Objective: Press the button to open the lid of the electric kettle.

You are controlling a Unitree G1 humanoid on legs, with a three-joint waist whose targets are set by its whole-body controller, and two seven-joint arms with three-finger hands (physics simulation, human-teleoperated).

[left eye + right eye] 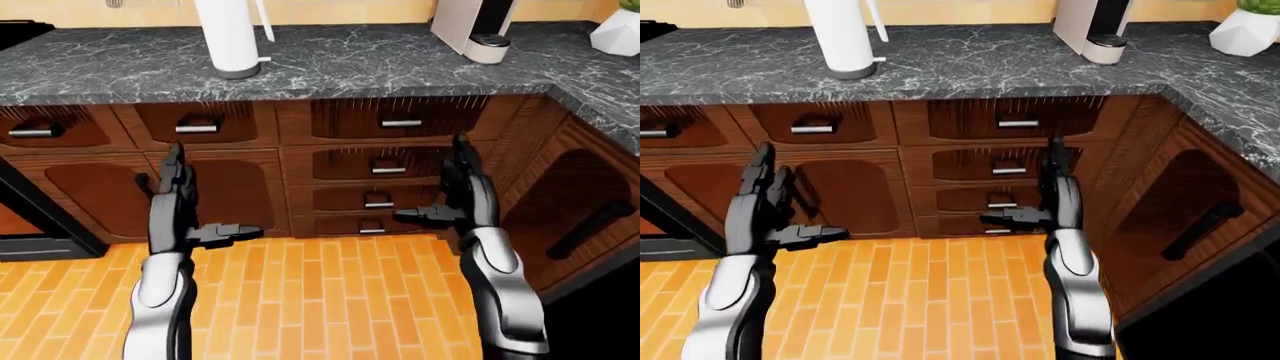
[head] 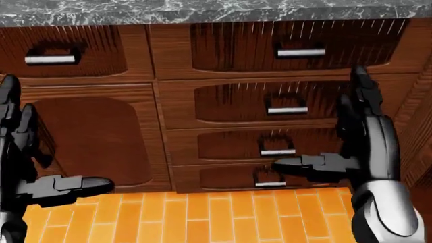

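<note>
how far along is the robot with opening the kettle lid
Barely begun. Done: the robot faces the counter where the white kettle stands. In hand: nothing; the left hand and right hand are raised, open, below counter height by the drawers. Left: reaching the kettle, pressing its button; the lid is out of view.

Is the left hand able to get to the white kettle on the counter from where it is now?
Probably not yet. The left hand hangs open below the counter edge, beside the cabinet doors, while the kettle stands farther in on top. Nothing blocks it; the arm must rise.
</note>
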